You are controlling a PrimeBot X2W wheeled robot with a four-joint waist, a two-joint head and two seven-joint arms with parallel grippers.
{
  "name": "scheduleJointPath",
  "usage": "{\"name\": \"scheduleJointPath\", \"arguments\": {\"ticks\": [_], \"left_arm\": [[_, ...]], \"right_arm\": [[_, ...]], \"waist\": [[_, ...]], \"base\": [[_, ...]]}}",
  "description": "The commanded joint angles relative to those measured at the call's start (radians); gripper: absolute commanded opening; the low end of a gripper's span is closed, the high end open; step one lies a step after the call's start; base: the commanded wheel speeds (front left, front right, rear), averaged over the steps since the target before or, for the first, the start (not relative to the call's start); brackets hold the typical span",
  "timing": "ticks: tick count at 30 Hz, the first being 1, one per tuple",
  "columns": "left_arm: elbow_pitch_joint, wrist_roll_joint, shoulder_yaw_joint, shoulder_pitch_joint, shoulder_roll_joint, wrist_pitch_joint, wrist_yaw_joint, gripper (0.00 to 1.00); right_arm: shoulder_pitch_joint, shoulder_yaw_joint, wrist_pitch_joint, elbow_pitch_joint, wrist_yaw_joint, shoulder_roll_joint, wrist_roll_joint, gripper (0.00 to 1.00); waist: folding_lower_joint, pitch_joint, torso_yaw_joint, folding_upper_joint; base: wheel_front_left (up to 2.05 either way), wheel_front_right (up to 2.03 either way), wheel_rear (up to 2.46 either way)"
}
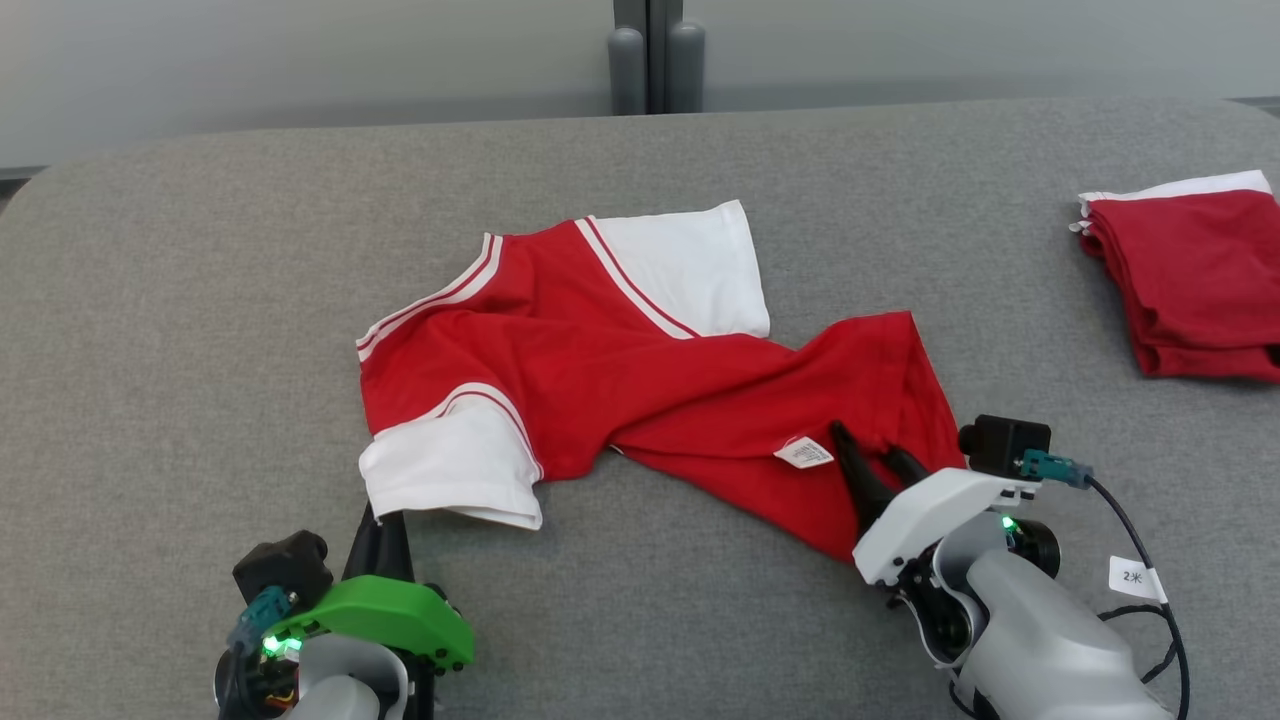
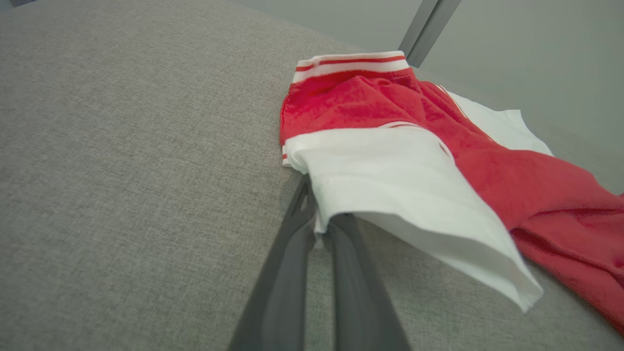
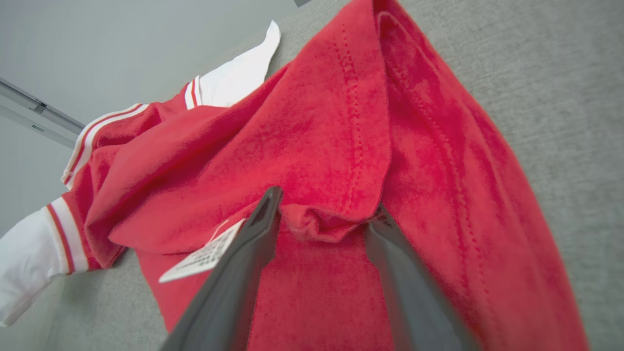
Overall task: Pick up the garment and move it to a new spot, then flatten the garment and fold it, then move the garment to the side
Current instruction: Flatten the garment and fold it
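I have the garment (image 1: 640,380) lying crumpled in the middle of the grey counter (image 1: 200,300), twisted at the waist. My left end effector (image 1: 385,522) is pinched closed on the hem of the near white sleeve (image 1: 450,470), which lifts that edge off the counter. My right end effector (image 1: 880,465) stands wide, its fingers straddling a bunched fold of the red bottom hem beside the care label (image 1: 803,452) (not yet gripped, I judge). Two grips at opposite ends should let me lift and spread it. I see no bin or tray; a folded red pile (image 1: 1190,280) rests directly on the counter, far right.
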Motion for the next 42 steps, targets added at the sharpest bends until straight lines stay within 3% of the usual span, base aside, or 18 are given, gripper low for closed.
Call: {"name": "scheduleJointPath", "arguments": {"ticks": [1, 3, 4, 13, 22, 33, 42], "left_arm": [[-0.003, 0.003, 0.007, 0.002, 0.004, -0.003, -0.004, 0.0], [-0.002, 0.005, 0.009, 0.002, 0.005, -0.003, -0.004, 0.0], [-0.001, 0.005, 0.01, 0.003, 0.006, -0.003, -0.004, 0.0], [-0.026, 0.017, 0.033, -0.001, 0.006, -0.003, -0.017, 0.0], [-0.159, 0.115, 0.072, -0.038, 0.062, -0.003, -0.035, 0.0], [-0.5, 0.205, 0.096, -0.172, 0.233, 0.107, -0.016, 0.0], [-0.755, 0.262, 0.128, -0.369, 0.345, 0.261, -0.012, 0.0]], "right_arm": [[-0.01, -0.01, -0.003, 0.009, -0.002, -0.005, -0.015, 0.24], [-0.02, -0.03, -0.004, 0.013, -0.002, -0.005, -0.039, 0.11], [-0.021, -0.039, -0.004, 0.014, -0.002, -0.004, -0.047, 0.0], [-0.004, -0.084, -0.004, -0.029, -0.002, -0.005, -0.099, 0.0], [0.013, -0.136, -0.004, -0.188, -0.002, -0.005, -0.178, 0.0], [0.052, -0.283, 0.154, -0.693, -0.002, -0.071, -0.326, 0.0], [0.086, -0.399, 0.392, -1.178, -0.001, -0.07, -0.412, 0.0]], "waist": [[0.0, 0.002, 0.001, 0.0], [0.0, 0.002, 0.002, 0.0], [0.0, 0.003, 0.002, 0.0], [0.0, -0.006, -0.004, 0.0], [0.0, -0.072, -0.027, 0.0], [0.0, -0.187, -0.06, 0.0], [0.0, -0.216, -0.079, 0.0]], "base": [[0.0, 0.0, 0.0], [0.0, 0.0, 0.0], [0.0, 0.0, 0.0], [0.0, 0.0, 0.0], [0.0, 0.0, 0.0], [0.0, 0.0, 0.0], [0.0, 0.0, 0.0]]}}
